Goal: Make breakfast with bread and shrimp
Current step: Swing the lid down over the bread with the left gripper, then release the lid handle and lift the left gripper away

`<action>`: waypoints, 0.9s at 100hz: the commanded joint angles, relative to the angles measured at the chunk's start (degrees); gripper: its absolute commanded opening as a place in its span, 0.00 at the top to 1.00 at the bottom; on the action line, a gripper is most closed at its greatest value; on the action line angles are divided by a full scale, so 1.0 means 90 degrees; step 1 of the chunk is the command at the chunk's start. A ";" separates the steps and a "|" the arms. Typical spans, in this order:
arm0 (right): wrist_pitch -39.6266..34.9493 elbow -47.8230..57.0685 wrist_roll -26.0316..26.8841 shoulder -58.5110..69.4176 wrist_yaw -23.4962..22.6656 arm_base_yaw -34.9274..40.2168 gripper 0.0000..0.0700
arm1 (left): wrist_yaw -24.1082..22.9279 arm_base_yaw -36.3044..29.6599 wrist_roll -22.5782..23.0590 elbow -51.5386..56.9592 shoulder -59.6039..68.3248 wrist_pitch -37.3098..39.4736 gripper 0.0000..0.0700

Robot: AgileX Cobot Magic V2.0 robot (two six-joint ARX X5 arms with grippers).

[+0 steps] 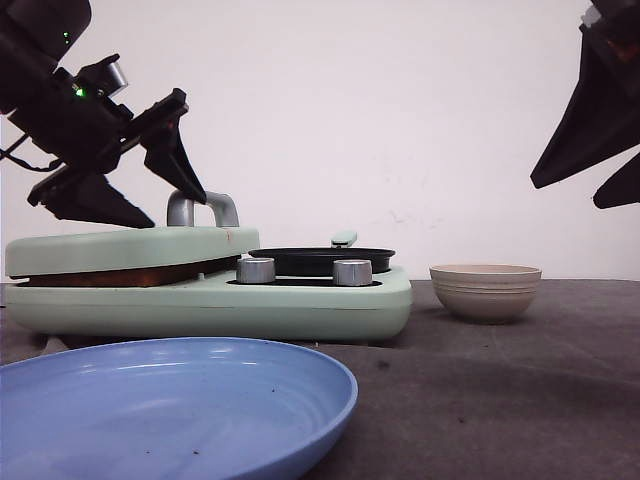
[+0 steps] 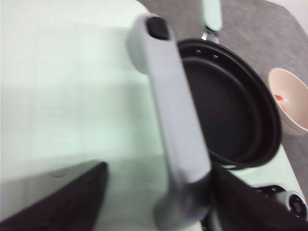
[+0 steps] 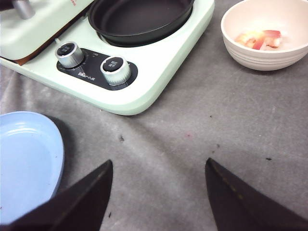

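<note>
Lying in the cream bowl, orange-pink shrimp, at the bowl's bottom, well apart from either gripper. Standing on the grey table just beside the mint-green breakfast maker, to its right in the front view, that same bowl. Hiding any bread, if present, the closed lid on the maker's left half; only a thin brown strip visible in the gap under the lid, too narrow to tell what. Sitting empty on the maker's right half, a black frying pan with a pale green handle. Set below the pan on a dark panel, two silver knobs. Down at the lid's silver handle, left gripper, fingers spread apart on either side of the handle, the right one against it. Hanging high at the right edge of the front view, right gripper, fingers wide apart above bare table, holding nothing. Resting nearest the camera, in front of the maker, an empty blue plate.
</note>
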 commanded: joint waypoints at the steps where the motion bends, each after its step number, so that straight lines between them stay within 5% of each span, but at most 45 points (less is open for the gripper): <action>1: 0.0034 -0.0005 0.0080 0.0024 0.0007 0.0034 0.47 | -0.0177 0.0051 -0.0158 0.0051 0.0177 -0.0427 0.26; 34: 0.0036 -0.0005 0.0075 0.0024 0.0007 0.0034 0.47 | -0.0112 0.0058 -0.0070 0.0991 -0.0821 -0.0571 0.26; 60: 0.0039 -0.0002 0.0092 0.0024 0.0092 0.0032 0.47 | -0.0114 0.0058 0.0527 0.1360 -0.2006 -0.0622 0.26; 79: -0.0036 0.0051 0.0464 0.0024 0.0505 0.0024 0.47 | -0.0313 0.0058 0.1319 0.1360 -0.2851 -0.1440 0.27; 90: -0.0316 0.0233 0.0483 0.0024 0.0512 0.0024 0.33 | -0.0593 0.0058 0.1712 0.1358 -0.3211 -0.2076 0.27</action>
